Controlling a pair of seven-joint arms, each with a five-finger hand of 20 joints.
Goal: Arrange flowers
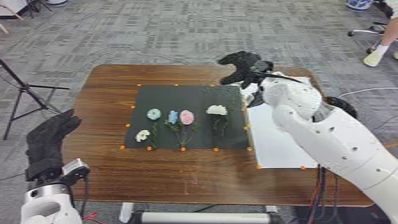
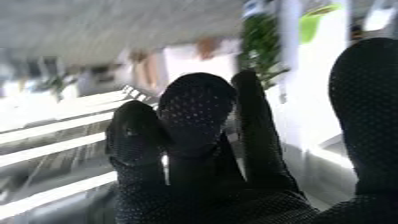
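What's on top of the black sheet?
On the black sheet lie a green flower, a blue one, a pink one and two white ones. What's under it is hidden.

The head view looks forward and down from high up by the near edge of the counter (image 1: 160,170), far enough back to take in its far edge and the floor (image 1: 178,30) beyond. The right wrist view sits very close behind the fingers (image 2: 197,107) of the right hand (image 1: 238,65), facing the blurry room. Both views share that hand.
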